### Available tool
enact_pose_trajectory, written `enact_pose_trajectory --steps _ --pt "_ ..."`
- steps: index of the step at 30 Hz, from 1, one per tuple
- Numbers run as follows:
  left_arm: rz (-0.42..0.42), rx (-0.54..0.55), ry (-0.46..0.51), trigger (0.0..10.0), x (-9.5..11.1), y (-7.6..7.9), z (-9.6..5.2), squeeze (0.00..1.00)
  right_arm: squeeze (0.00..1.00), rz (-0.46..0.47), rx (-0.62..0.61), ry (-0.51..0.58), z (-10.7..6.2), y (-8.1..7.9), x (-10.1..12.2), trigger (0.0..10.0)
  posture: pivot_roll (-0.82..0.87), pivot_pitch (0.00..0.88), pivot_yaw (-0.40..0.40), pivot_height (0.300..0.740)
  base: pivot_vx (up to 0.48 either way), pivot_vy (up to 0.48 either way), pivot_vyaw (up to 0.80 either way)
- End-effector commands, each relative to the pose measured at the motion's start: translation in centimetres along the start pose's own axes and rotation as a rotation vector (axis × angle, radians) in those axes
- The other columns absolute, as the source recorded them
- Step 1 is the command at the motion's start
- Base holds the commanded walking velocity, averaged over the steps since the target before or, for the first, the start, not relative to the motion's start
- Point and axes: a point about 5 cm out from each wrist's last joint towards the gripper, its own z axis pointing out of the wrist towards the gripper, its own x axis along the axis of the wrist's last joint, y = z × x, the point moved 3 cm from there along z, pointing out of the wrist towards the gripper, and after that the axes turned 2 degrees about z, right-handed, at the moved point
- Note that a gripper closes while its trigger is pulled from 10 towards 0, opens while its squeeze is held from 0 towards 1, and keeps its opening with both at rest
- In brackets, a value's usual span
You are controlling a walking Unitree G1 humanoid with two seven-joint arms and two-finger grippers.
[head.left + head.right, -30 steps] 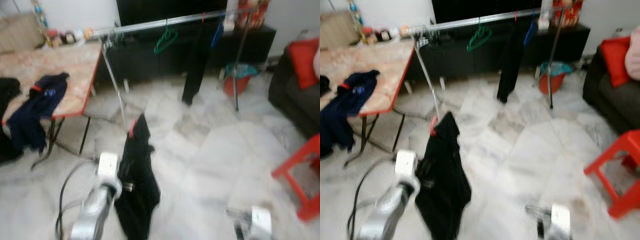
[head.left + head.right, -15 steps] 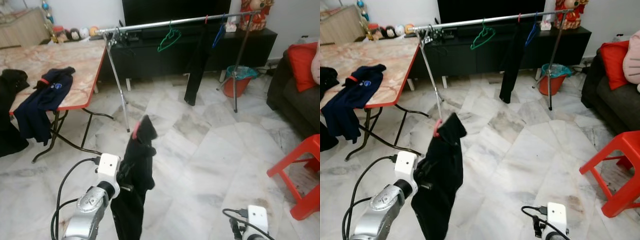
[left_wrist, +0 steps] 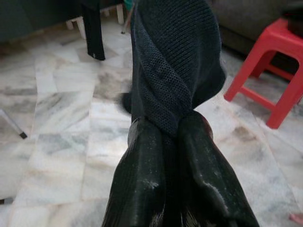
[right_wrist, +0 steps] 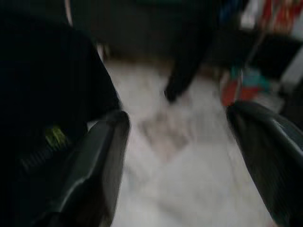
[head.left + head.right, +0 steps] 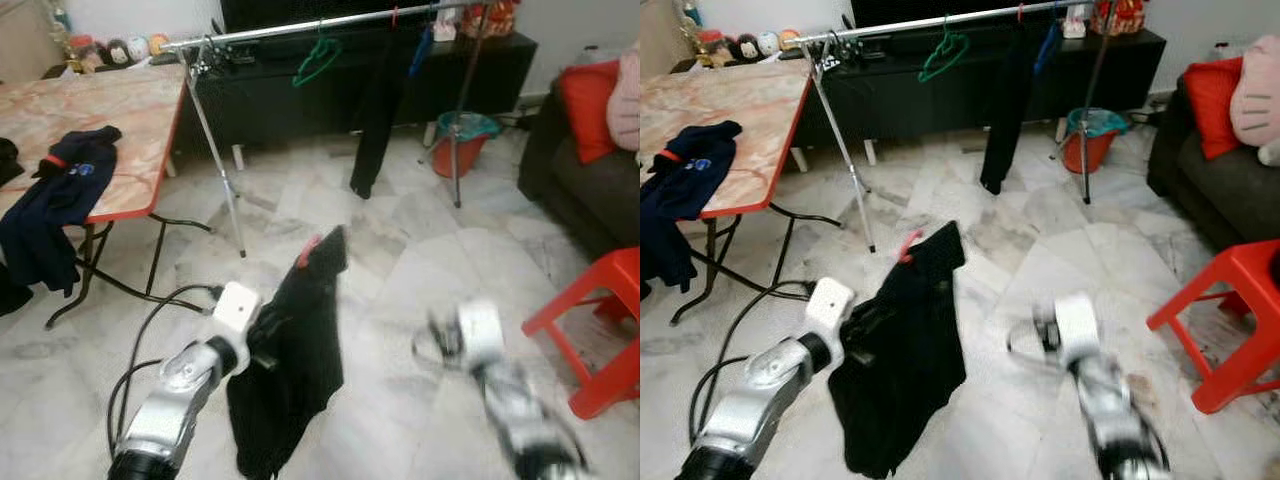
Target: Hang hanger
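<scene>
Fingers point(image 3: 142, 175) of the left gripper point(image 3: 173, 142) pinch a dark garment point(image 5: 295, 370); right gripper point(image 4: 177, 156) spread, clothes rail point(image 5: 300, 25) ahead.

Even indoor light fills the room, with soft glare on the marble floor point(image 5: 420, 250). The right arm point(image 5: 500, 385) smears with motion blur; the right wrist view is dim and blurred throughout.

Rack point(image 5: 300, 24): behind, before the cabinet point(image 5: 380, 80)
Table point(image 5: 110, 110): left
Stool point(image 5: 600, 330): right
Sofa point(image 5: 590, 190): right, behind the stool
Bucket point(image 5: 455, 135): under the rack
</scene>
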Motion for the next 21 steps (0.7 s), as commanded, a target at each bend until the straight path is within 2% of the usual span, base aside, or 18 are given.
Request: enact_pose_trajectory --steps 1,2,8,9,10,11,13,15,16,17,18,19,20,21 --pt "0.038 -0.004 0.034 10.0 1.3 -0.4 0.2 0.0 0.0 0.034 0.039 -0.052 -1.4 -1.0 -2.0 10.0 0.03 0.0 0.02 0.74 0.0 0.0 0.0" --pt "0.04 -0.008 0.037 10.0 1.5 -0.3 0.4 0.0 0.0 0.055 0.035 -0.013 -1.5 -1.0 -1.3 10.0 0.03 0.0 0.02 0.74 0.0 0.0 0.0" --pt "0.049 -0.02 0.036 10.0 1.6 -0.3 0.5 0.0 0.0 0.069 0.107 -0.014 -2.0 -1.4 -1.2 10.0 0.03 0.0 0.017 0.74 0.0 0.0 0.0" --pt "0.05 -0.019 0.036 10.0 1.6 -0.3 0.5 0.0 0.25 0.081 0.124 -0.002 -2.2 -1.5 -1.1 10.0 0.03 0.0 0.016 0.74 0.0 0.0 0.0" --pt "0.051 -0.019 0.036 10.0 1.6 -0.3 0.6 0.0 0.25 0.089 0.135 0.007 -2.3 -1.5 -1.0 10.0 0.03 0.0 0.014 0.74 0.0 0.0 0.0" --pt "0.052 -0.019 0.037 10.0 1.7 -0.3 0.6 0.0 1.0 0.093 0.167 0.031 -2.7 -1.6 -0.6 10.0 0.03 0.0 0.013 0.74 0.0 0.0 0.0" --pt "0.052 -0.02 0.038 10.0 1.8 -0.4 0.6 0.0 1.0 0.092 0.183 0.036 -2.9 -1.7 -0.5 10.0 0.03 0.0 0.013 0.74 0.0 0.0 0.0" --pt "0.056 -0.039 0.046 10.0 2.1 -0.3 0.6 0.0 1.0 0.067 0.246 0.043 -3.2 -2.1 -0.3 10.0 0.03 0.0 0.013 0.74 0.0 0.0 0.0" --pt "0.066 -0.065 0.056 10.0 2.7 -0.2 0.7 0.0 1.0 0.058 0.319 0.045 -3.4 -2.8 0.0 10.0 0.03 0.0 0.014 0.74 0.0 0.0 0.0" --pt "0.066 -0.065 0.056 10.0 2.7 -0.2 0.7 0.0 1.0 0.058 0.319 0.045 -3.4 -2.8 0.0 10.0 0.03 0.0 0.014 0.74 0.0 0.0 0.0" --pt "0.072 -0.1 0.067 10.0 3.2 0.0 0.9 0.0 0.92 0.031 0.361 0.055 -3.4 -3.1 0.3 10.0 0.03 0.0 0.014 0.74 0.0 0.0 0.0" --pt "0.072 -0.1 0.067 10.0 3.2 0.0 0.9 0.0 0.92 0.031 0.361 0.055 -3.4 -3.1 0.3 10.0 0.03 0.0 0.014 0.74 0.0 0.0 0.0" --pt "0.075 -0.115 0.073 10.0 3.5 0.2 1.0 0.0 0.37 0.029 0.371 0.059 -3.4 -3.2 0.4 10.0 0.03 0.0 0.014 0.74 0.0 0.0 0.0" --pt "0.076 -0.129 0.078 10.0 3.7 0.3 1.0 0.0 0.23 0.024 0.381 0.061 -3.4 -3.4 0.4 10.0 0.03 0.0 0.014 0.74 0.0 0.0 0.0"
